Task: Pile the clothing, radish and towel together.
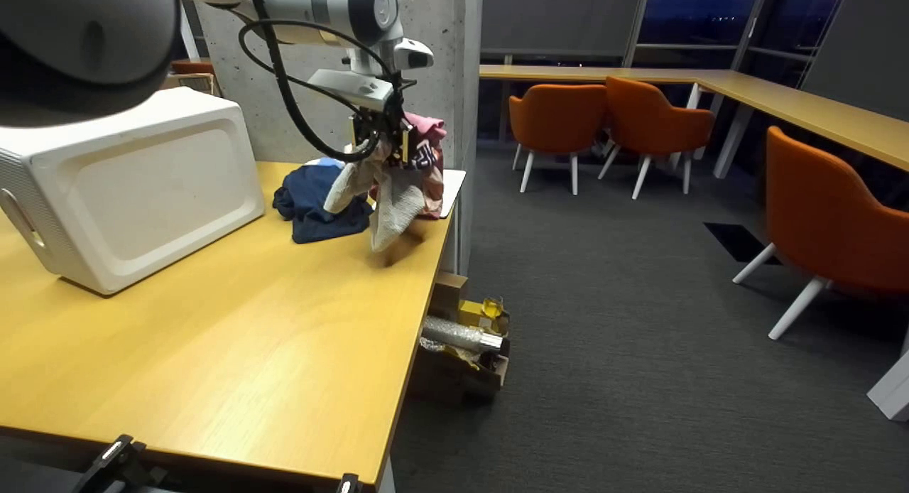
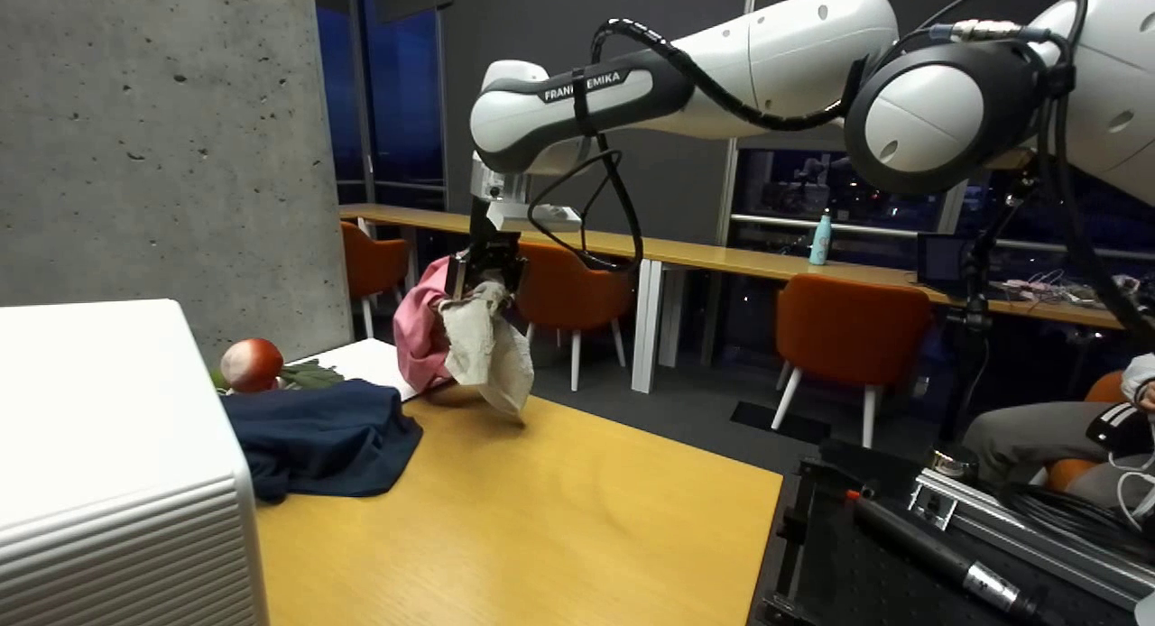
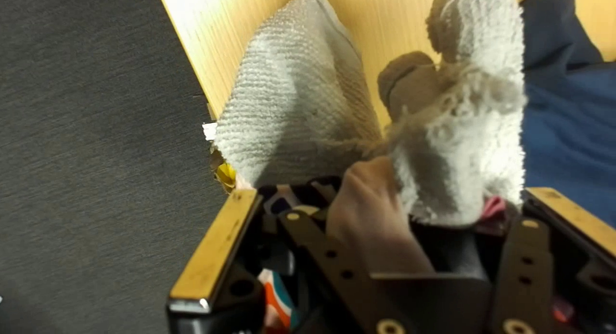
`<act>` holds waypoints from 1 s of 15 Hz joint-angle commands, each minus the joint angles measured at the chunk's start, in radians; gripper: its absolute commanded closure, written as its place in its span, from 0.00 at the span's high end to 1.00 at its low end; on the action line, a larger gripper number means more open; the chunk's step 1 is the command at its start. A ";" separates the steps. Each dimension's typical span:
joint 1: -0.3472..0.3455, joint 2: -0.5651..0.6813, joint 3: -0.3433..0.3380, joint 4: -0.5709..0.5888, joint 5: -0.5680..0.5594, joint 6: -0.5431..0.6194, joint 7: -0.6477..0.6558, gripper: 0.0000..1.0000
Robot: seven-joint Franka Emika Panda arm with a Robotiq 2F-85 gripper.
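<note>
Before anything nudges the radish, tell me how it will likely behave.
The radish would probably roll, given its round outline. Its smooth-looking skin may make it slippery to grip. In an exterior view, the dark blue garment in front might stop it.

In an exterior view, a large white plastic box (image 1: 153,177) stands on the yellow wooden table (image 1: 234,351) at far left, an orange rounded-back chair with white legs (image 1: 831,209) is at the right edge, and an open brown cardboard box (image 1: 448,295) sits below centre. In an exterior view, a light-blue bottle (image 2: 820,240) stands right of centre; a grey concrete wall (image 2: 171,157) fills the upper left.
</note>
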 commanded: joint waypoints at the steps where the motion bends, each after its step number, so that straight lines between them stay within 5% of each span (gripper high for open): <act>1: 0.015 0.092 0.030 0.200 0.011 -0.076 -0.037 0.00; 15: 0.058 0.157 0.124 0.239 0.025 -0.014 -0.262 0.00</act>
